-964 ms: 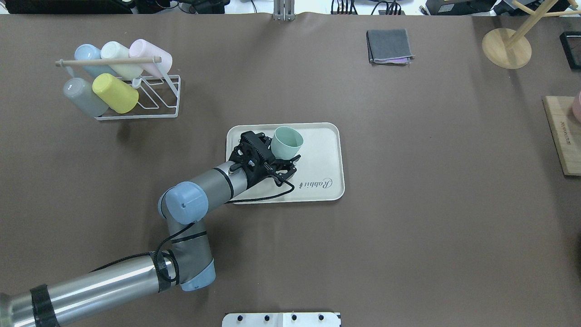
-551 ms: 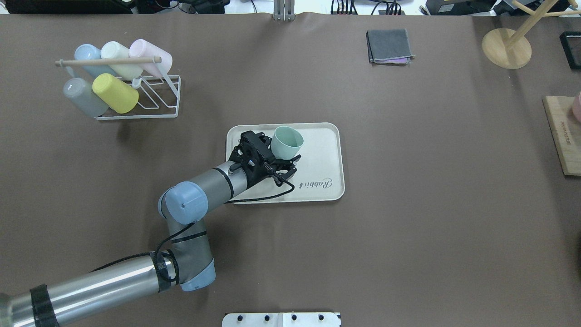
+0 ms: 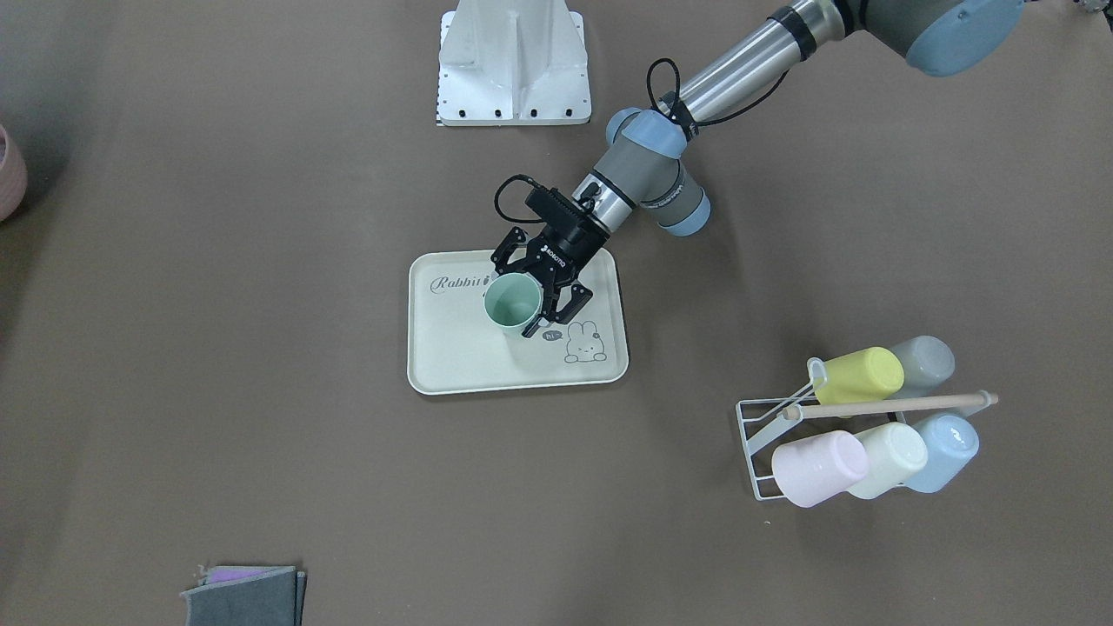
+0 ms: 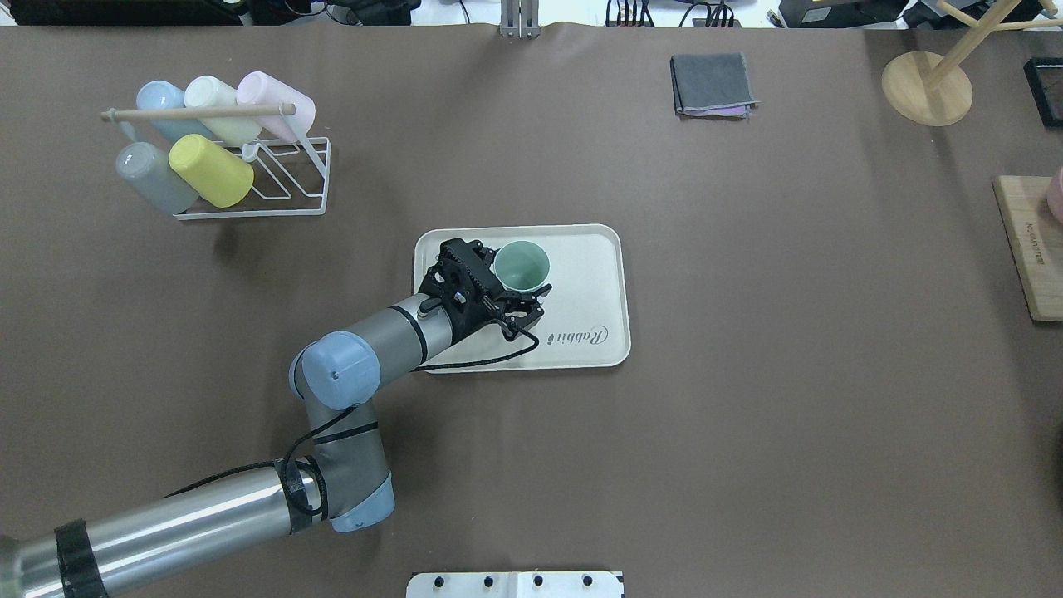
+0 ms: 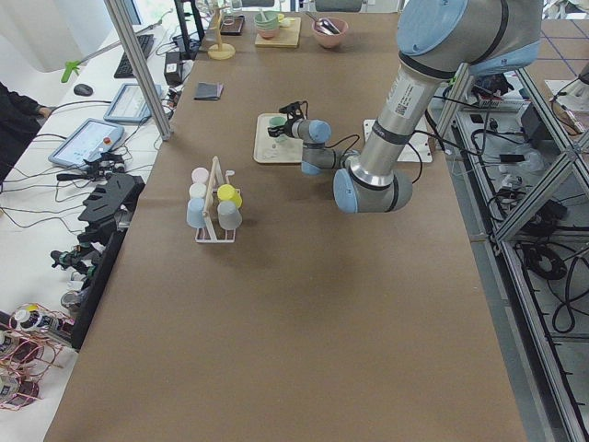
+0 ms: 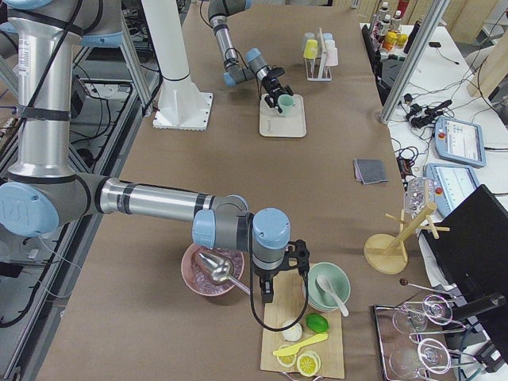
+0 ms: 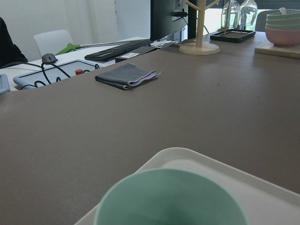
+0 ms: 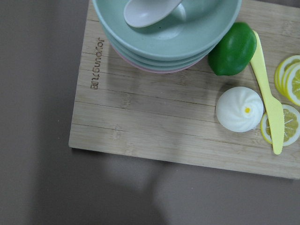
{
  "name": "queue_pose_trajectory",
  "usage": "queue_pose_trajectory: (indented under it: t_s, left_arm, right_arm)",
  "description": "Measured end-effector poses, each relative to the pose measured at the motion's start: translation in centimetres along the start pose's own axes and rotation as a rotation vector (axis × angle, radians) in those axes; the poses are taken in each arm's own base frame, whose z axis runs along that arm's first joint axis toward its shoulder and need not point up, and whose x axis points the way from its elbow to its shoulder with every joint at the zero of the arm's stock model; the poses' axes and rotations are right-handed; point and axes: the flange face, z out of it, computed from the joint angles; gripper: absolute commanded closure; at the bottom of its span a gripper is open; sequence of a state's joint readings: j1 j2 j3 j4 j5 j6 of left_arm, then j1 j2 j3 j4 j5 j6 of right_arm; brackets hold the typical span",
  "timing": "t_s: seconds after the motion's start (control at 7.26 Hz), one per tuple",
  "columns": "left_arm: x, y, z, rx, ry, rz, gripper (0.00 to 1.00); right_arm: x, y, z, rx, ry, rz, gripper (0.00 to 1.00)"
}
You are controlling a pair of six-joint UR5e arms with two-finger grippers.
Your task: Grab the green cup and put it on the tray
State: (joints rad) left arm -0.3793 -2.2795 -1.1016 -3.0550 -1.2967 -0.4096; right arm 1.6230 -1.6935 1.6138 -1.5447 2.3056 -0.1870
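Broadly, a matte brown cover spans the whole table (image 4: 747,374), and cables and dark devices crowd the desks past its far edge. At the far left of the overhead view a white wire rack (image 4: 286,178) stands with five pastel cups (image 4: 210,170) leaning on it at a slant. Next, the left arm reaches in from the lower left corner to the cream tray (image 4: 585,249) near the table's middle. The green cup (image 4: 521,266) stands upright, mouth up, around the middle of the tray, near the "Rabbit" script. The left gripper (image 3: 538,287) straddles it with its jaws spread wide, one finger on each side; whether a pad touches the cup wall I cannot tell. Further right a folded grey cloth (image 4: 712,85) lies near the far edge, then comes a wooden stand (image 4: 926,87) with a round base, and at the right edge a wooden board (image 4: 1026,249). The right gripper (image 6: 266,287) hangs over that board, next to stacked bowls (image 8: 164,33) and a lime (image 8: 233,49); it stands fully open. From the left wrist camera, a keyboard (image 7: 117,49) and a monitor (image 7: 168,18) sit on the desk beyond the table.
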Motion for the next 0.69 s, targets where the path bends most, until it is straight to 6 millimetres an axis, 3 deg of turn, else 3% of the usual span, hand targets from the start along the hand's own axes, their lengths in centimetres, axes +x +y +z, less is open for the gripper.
queue_pose_trajectory:
  t_s: [0.28,0.41,0.69]
  left_arm:
    - [-0.1,-0.3,-0.1,0.006,0.001,-0.001,0.14]
    - [-0.1,-0.5,-0.2,0.011,0.002,-0.003,0.01]
    - [-0.6,-1.5,-0.7,0.027,0.011,-0.006,0.01]
  right_arm:
    - [0.0,0.0,0.0,0.0,0.0,0.001,0.0]
    - [0.0,0.0,0.0,0.0,0.0,0.001,0.0]
    - [0.0,0.0,0.0,0.0,0.0,0.002,0.0]
